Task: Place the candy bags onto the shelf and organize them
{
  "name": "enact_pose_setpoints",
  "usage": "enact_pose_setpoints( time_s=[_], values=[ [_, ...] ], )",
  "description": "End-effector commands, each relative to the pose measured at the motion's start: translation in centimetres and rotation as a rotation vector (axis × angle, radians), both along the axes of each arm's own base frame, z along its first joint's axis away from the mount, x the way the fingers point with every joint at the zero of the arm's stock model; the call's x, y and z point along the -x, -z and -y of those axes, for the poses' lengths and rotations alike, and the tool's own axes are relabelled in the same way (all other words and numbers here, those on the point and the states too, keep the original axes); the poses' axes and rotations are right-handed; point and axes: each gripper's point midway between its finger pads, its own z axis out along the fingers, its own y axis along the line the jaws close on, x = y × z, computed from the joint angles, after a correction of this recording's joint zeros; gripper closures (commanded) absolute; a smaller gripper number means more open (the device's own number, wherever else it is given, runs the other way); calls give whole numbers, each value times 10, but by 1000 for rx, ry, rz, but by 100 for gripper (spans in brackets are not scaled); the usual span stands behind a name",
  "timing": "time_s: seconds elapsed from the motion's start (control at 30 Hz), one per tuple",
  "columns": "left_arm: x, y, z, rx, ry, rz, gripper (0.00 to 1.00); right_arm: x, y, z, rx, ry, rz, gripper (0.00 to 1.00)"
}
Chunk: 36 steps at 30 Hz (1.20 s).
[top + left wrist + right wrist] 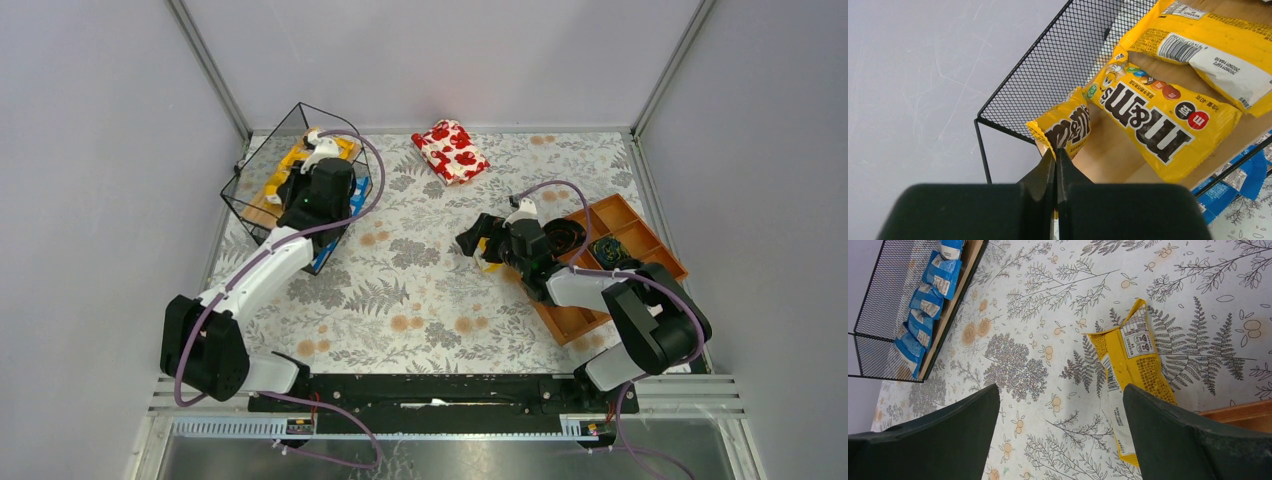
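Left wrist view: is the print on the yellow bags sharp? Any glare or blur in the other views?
Left wrist view: print on the yellow bag sharp, left hand a dark shape; right wrist view: yellow packet sharp, no glare; top view: even light, soft shadows.

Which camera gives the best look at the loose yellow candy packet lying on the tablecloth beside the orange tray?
Right wrist view: the flat glossy yellow candy packet lies barcode side up, under the open right end effector. The top view shows only a sliver of it beneath that end effector. The left wrist view misses it.
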Motion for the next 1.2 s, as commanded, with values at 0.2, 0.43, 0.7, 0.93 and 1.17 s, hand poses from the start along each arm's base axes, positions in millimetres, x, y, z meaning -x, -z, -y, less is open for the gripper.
enact_pose_setpoints(
  time_s=[0.2, 0.43, 0.7, 0.93, 1.17],
  values=[
    [-14, 12, -8, 127, 15, 114, 100, -12, -17, -5, -45, -5, 45, 0],
    [-20, 22, -5, 184, 74, 132, 100, -12, -16, -5, -48, -8, 41, 0],
    [-22, 25, 6, 226, 159, 140, 100, -12, -15, -6, -52, -12, 38, 0],
    [-19, 31, 12, 246, 201, 108, 100, -12, -15, -6, -55, -12, 37, 0],
    [-13, 34, 14, 270, 210, 94, 80, -13, -14, -7, -57, -17, 32, 0]
  ],
)
